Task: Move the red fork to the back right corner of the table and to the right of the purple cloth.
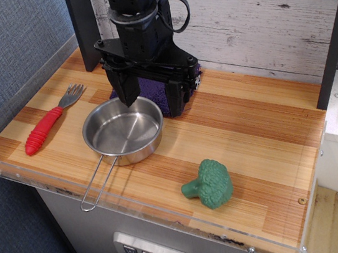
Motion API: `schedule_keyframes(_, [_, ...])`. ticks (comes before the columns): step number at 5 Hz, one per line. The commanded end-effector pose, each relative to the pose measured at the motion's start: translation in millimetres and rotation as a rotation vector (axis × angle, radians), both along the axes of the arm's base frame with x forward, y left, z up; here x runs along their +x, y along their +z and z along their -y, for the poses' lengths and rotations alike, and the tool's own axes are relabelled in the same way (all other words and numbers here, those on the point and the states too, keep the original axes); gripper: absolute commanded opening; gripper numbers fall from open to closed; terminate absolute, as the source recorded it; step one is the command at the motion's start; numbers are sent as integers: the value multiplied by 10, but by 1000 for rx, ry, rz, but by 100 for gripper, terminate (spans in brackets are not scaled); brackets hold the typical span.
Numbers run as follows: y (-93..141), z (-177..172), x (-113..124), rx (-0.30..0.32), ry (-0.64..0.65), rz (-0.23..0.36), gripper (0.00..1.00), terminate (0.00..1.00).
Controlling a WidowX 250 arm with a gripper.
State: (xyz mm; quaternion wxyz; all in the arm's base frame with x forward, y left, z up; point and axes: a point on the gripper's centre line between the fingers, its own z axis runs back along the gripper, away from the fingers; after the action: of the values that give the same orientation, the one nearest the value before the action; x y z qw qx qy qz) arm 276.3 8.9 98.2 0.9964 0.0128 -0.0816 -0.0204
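1. Worktop [246, 134]: striped light and dark wood planks, clear acrylic rim along the edges, running from left of frame to lower right.
2. Robot arm [138, 17]: black, coming down from top centre of frame; fingers [153, 100] spread apart, pinching nothing, hanging over the far rim of the pan and the cloth. Left finger tip [127, 98] just above the pan's back edge; right finger [177, 103] in front of the cloth.
3. Purple cloth [155, 97]: dark, fuzzy, centre of frame behind the pan, largely hidden by the fingers.
4. Steel pan [124, 131]: empty, centre-left, wire handle pointing toward lower left of frame and reaching the front rim.
5. Red fork [49, 124]: flat on the worktop at left of frame, just left of the pan, apart from it; ribbed red handle toward lower left, silver tines toward upper right.
6. Green broccoli toy [208, 184]: lower centre-right, near the front edge, well apart from the rest.
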Motion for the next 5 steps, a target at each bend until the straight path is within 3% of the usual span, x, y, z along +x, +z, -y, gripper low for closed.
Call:
schedule_keyframes(1, [0,0,0,0,0,0,100,0])
schedule_keyframes(2, [84,-376,-82,33,25,25,100,0])
schedule_keyframes(3, [106,-767,-158,109,62,21,100,0])
schedule_keyframes(4, [31,-1134,-186,152,46,23,100,0])
schedule_keyframes(5, [-168,-1369,-127,159,76,-31,100,0])
